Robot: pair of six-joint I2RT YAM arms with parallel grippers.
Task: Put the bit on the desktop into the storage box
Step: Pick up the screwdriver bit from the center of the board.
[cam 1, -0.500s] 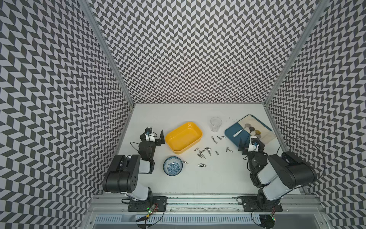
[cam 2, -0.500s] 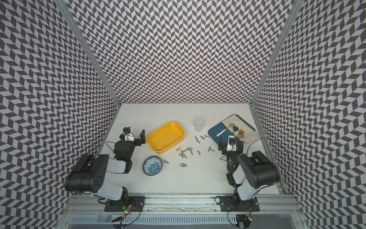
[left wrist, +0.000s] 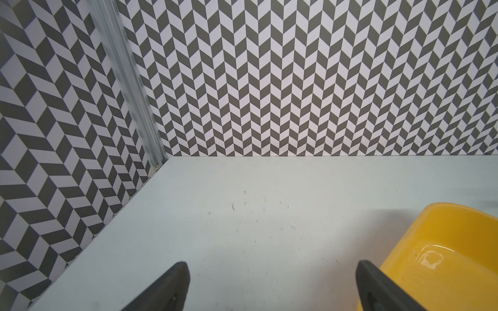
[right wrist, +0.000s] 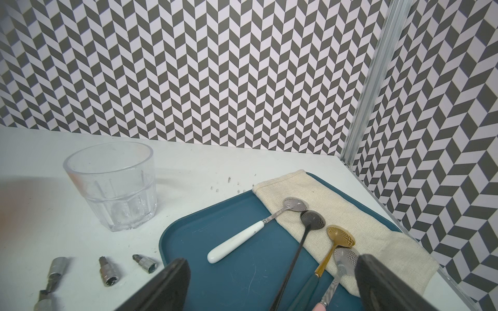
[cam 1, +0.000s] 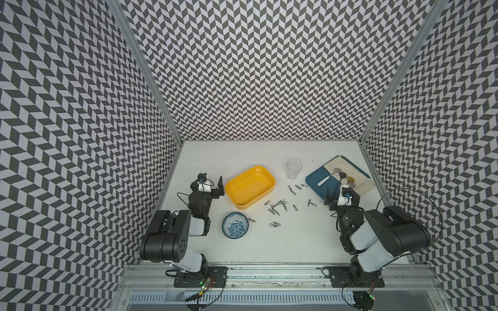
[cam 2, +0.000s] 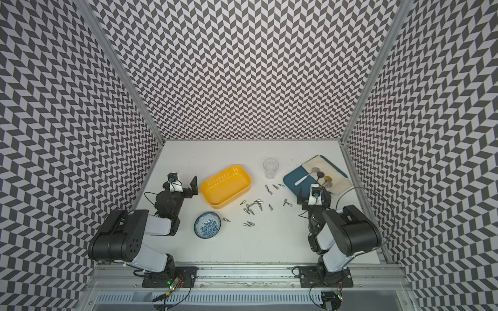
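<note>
Several small metal bits [cam 1: 275,206] [cam 2: 252,206] lie scattered on the white desktop [cam 1: 283,242], just right of the empty yellow storage box [cam 1: 249,185] [cam 2: 225,185]. My left gripper [cam 1: 208,183] [left wrist: 272,265] hovers at the box's left side, open, with only bare desktop [left wrist: 242,215] between its fingers; the storage box [left wrist: 444,242] sits by one finger. My right gripper [cam 1: 342,192] [right wrist: 272,262] is open over the near edge of a dark-blue tray, holding nothing. Four bits [right wrist: 109,274] show in the right wrist view, on the desktop beside the tray.
A clear glass [cam 1: 293,168] [right wrist: 113,188] stands behind the bits. The dark-blue tray [cam 1: 320,176] [right wrist: 188,237] at back right carries a beige cloth [right wrist: 363,223] and several spoons [right wrist: 237,242]. A blue-and-white patterned bowl [cam 1: 223,229] sits in front of the box. Patterned walls enclose three sides.
</note>
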